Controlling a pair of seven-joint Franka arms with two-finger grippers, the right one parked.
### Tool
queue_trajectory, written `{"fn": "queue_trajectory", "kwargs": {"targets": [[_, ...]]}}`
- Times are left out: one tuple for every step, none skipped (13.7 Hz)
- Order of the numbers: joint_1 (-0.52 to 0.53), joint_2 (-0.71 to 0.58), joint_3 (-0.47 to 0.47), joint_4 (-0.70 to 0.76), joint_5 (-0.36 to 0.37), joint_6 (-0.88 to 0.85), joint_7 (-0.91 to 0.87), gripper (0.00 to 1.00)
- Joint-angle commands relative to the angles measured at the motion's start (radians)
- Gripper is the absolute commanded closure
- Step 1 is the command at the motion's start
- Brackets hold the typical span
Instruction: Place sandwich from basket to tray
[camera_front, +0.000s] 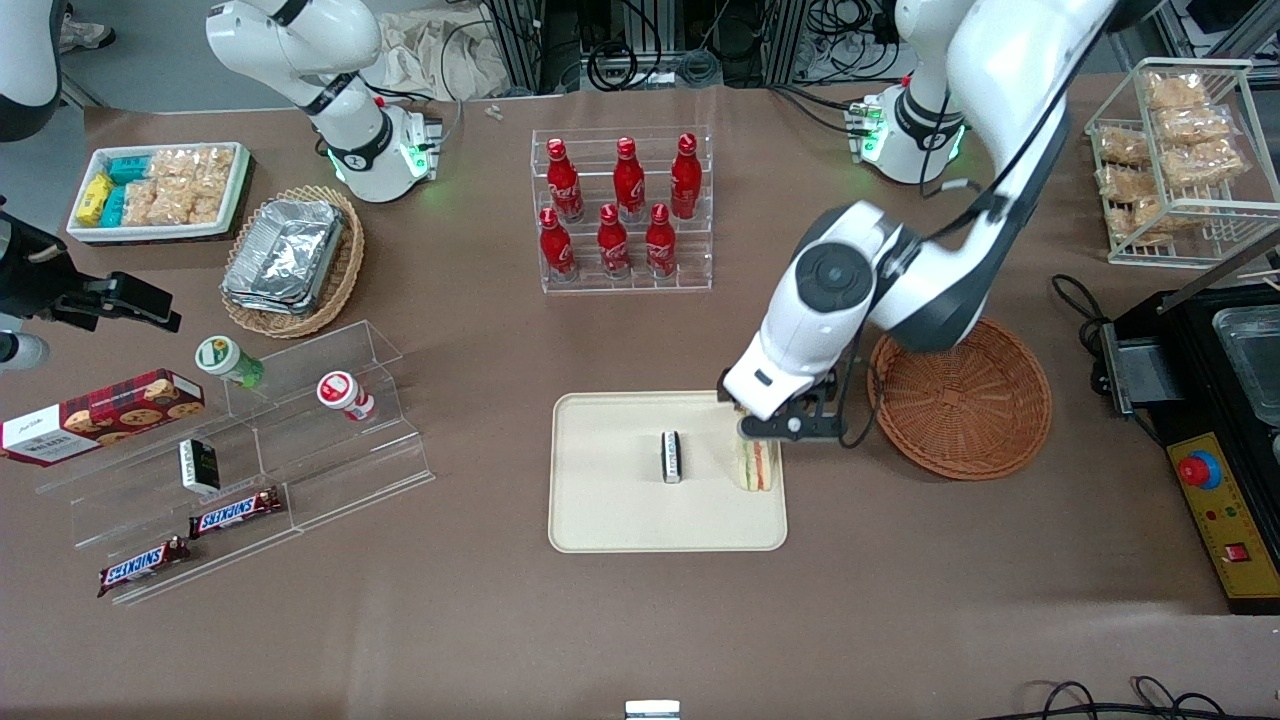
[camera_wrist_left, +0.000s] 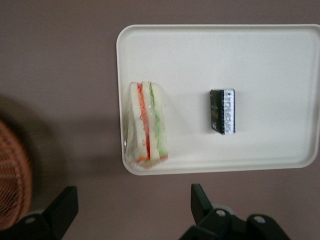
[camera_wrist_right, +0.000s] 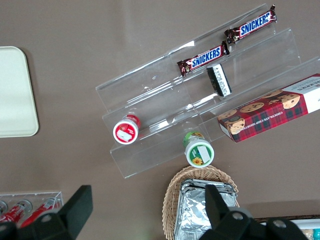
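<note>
The sandwich (camera_front: 757, 465) (camera_wrist_left: 146, 125), a white wedge with red and green layers, lies on the cream tray (camera_front: 620, 510) (camera_wrist_left: 270, 55), at the tray edge closest to the basket. The reddish-brown wicker basket (camera_front: 965, 400) (camera_wrist_left: 12, 175) sits beside the tray toward the working arm's end, with nothing in it. My left gripper (camera_front: 775, 432) (camera_wrist_left: 132, 200) hovers above the tray's corner, slightly farther from the front camera than the sandwich. It is open wide, with only bare table between its fingers and no contact with the sandwich.
A small dark packet (camera_front: 672, 457) (camera_wrist_left: 223, 111) lies mid-tray. A rack of red bottles (camera_front: 622, 210) stands farther back. A black machine (camera_front: 1220, 440) lies past the basket. An acrylic shelf (camera_front: 250, 440) with snacks lies toward the parked arm's end.
</note>
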Motion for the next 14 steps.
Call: {"fn": "queue_trajectory", "kwargs": {"targets": [[0.012, -0.211, 0.107, -0.034, -0.137, -0.172, 0.1, 0.0], [0.01, -0.263, 0.153, -0.033, -0.148, -0.215, 0.106, 0.0], [0.012, -0.306, 0.206, -0.033, -0.166, -0.258, 0.135, 0.0], [0.01, -0.338, 0.261, -0.033, -0.181, -0.295, 0.209, 0.0], [0.012, -0.371, 0.311, -0.033, -0.183, -0.343, 0.294, 0.0], [0.014, -0.404, 0.363, -0.033, -0.185, -0.393, 0.357, 0.0], [0.015, -0.433, 0.412, -0.033, -0.183, -0.423, 0.4, 0.0], [0.015, -0.46, 0.452, -0.033, -0.182, -0.441, 0.429, 0.0], [0.015, -0.477, 0.498, -0.027, -0.181, -0.46, 0.46, 0.0], [0.015, -0.484, 0.527, -0.017, -0.18, -0.483, 0.478, 0.0], [0.015, -0.48, 0.53, 0.015, -0.175, -0.506, 0.483, 0.0], [0.015, -0.463, 0.529, 0.053, -0.168, -0.53, 0.483, 0.0], [0.015, -0.443, 0.523, 0.084, -0.165, -0.555, 0.486, 0.0], [0.015, -0.434, 0.515, 0.101, -0.165, -0.562, 0.486, 0.0]]}}
